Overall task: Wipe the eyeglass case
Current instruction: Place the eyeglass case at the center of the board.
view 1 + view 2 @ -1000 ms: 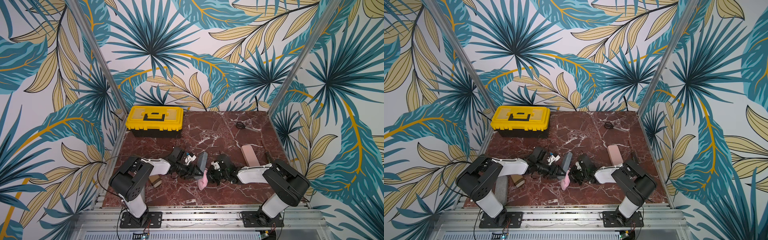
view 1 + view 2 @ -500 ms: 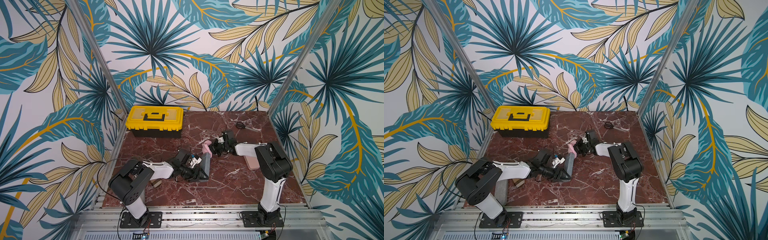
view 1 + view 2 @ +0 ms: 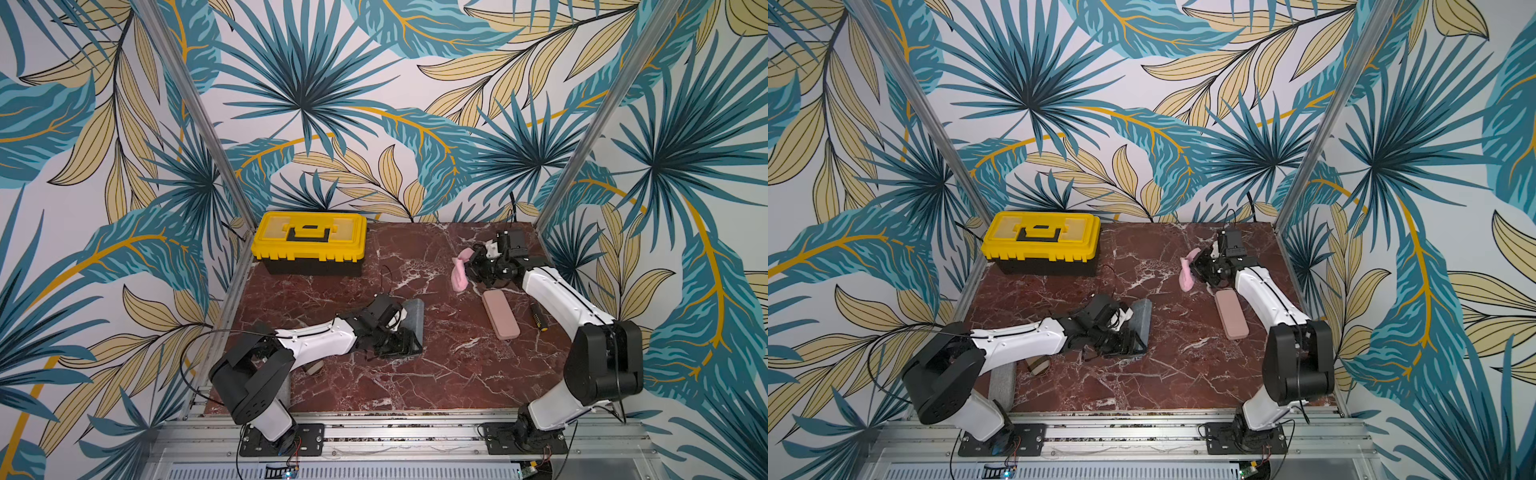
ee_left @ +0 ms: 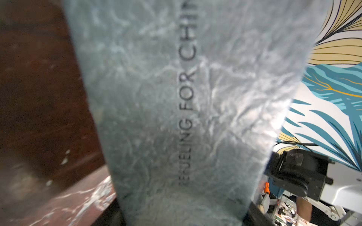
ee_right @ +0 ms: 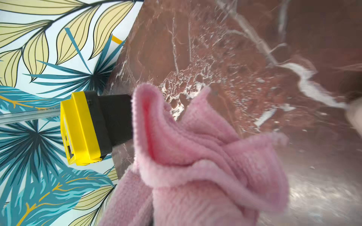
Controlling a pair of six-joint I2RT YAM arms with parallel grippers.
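- surface: a red-brown marble table with white veins, seen in both top views; an aluminium rail runs along its near edge, where both arm bases are bolted.
- room: walls papered with teal and tan palm leaves stand on three sides, with slanted aluminium posts at the back corners.
- containers: a yellow toolbox with a black base stands in the back left corner. its lid is shut, so its contents are hidden.
- a pink case lies flat and closed on the right side of the table. a small black-and-yellow cylinder lies just beside it.
- task object: the grey eyeglass case sits near the table's middle, closed, with printed lettering on its face in the left wrist view. whether it touches the marble cannot be told.
- left gripper: clamped on the near end of the grey eyeglass case.
- right gripper: clenched on a pink cloth at the back right, well apart from the grey eyeglass case. the cloth hangs in folds above the marble in the right wrist view.
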